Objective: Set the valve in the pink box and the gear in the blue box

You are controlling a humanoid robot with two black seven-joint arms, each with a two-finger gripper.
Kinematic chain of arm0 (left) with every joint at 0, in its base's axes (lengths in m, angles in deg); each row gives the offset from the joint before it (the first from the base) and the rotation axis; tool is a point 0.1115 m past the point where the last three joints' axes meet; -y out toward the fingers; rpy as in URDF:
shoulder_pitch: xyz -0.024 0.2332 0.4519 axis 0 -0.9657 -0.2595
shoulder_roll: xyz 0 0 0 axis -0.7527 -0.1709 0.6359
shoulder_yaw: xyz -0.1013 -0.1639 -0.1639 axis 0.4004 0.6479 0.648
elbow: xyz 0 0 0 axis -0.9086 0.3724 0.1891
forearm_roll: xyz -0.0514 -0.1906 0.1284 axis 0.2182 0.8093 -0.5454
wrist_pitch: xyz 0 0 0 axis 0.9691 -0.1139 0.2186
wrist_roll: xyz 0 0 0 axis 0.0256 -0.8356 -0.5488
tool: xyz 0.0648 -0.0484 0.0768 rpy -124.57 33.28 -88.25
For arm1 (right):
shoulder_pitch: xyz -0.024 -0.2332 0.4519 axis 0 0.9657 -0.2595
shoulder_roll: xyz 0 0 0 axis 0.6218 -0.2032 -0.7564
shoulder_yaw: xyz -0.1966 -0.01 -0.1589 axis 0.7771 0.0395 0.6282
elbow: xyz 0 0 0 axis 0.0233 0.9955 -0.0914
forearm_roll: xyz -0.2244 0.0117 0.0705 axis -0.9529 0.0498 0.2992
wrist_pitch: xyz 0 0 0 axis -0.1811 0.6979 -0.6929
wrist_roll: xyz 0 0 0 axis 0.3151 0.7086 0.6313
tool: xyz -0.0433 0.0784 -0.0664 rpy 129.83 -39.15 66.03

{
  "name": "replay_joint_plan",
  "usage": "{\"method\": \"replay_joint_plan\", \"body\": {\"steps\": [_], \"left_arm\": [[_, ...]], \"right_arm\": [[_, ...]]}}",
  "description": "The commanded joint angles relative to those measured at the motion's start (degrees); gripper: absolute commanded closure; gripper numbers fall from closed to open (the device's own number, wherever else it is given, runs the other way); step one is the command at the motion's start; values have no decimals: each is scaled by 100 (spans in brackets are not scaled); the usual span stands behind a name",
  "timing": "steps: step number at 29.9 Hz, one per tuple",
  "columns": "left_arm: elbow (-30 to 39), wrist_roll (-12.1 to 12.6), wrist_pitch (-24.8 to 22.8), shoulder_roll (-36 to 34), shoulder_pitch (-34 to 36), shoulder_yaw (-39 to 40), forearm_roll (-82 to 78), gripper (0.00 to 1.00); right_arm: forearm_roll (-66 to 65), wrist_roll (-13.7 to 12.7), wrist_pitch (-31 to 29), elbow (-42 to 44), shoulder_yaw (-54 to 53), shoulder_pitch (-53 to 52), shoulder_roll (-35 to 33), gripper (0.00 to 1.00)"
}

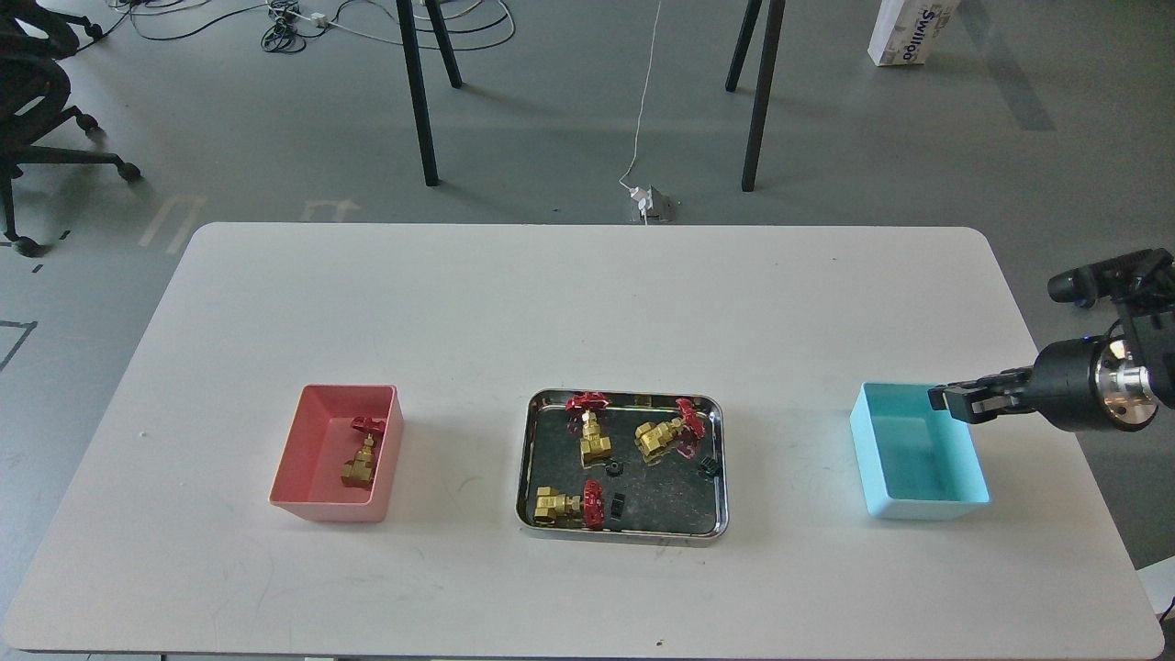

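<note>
Lab: floor cables point(294, 23), office chair point(37, 110)

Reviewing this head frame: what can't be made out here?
- Right tool: small and dark over the blue box rim; open, shut or holding a gear, cannot tell.
- Left arm: outside the head view entirely.
- Blue box floor: looks bare, but a tiny gear could be lost in glare.
- Gears in the tray: about three black specks, too small to count surely.

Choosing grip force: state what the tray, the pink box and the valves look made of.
Tray: polished metal, likely steel; it mirrors its contents. Pink box: matte moulded plastic, judging by uniform colour and dull walls. Valves: brass-looking yellow metal bodies; red handwheels' material unclear.
</note>
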Motion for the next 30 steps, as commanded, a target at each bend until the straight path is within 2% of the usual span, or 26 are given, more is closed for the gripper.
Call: {"method": "replay_joint_plan", "body": {"steps": [1, 4, 7, 8, 10, 14, 18, 22, 24, 26, 30], "left_arm": [[0, 0, -3, 1, 41, -1, -1, 1], [0, 0, -3, -8, 41, -1, -1, 1], [0, 0, -3, -8, 50, -1, -1, 1], [0, 0, -3, -8, 41, -1, -1, 1], [0, 0, -3, -8, 41, -1, -1, 1], [0, 0, -3, -25, 41, -10, -1, 1], [0, 0, -3, -34, 41, -10, -10, 1], [0, 0, -47, -25, 41, -10, -10, 1], [0, 0, -213, -8, 41, -10, -10, 1], [0, 0, -503, 10, 49, 16, 69, 1], [-9, 0, -1223, 246, 50, 376, 1068, 1]], "right_arm": [[-36, -7, 0, 98, 13, 164, 97, 91], [-45, -7, 0, 247, 31, 287, 229, 88], [-36, -7, 0, 449, 4, 314, 360, 78], [-36, -15, 0, 528, 13, 331, 413, 70], [-27, -15, 0, 652, 4, 358, 510, 46], [34, -15, 0, 723, -4, 419, 580, 10], [69, -15, 0, 722, -74, 446, 677, 9], [541, -50, 0, 749, -995, 437, 782, 6], [1270, -287, 0, 819, -1610, 394, 818, 6], [2061, -655, 0, 933, -2216, 341, 861, 6], [3546, -1236, 0, 1337, -3176, 341, 1387, 6]]}}
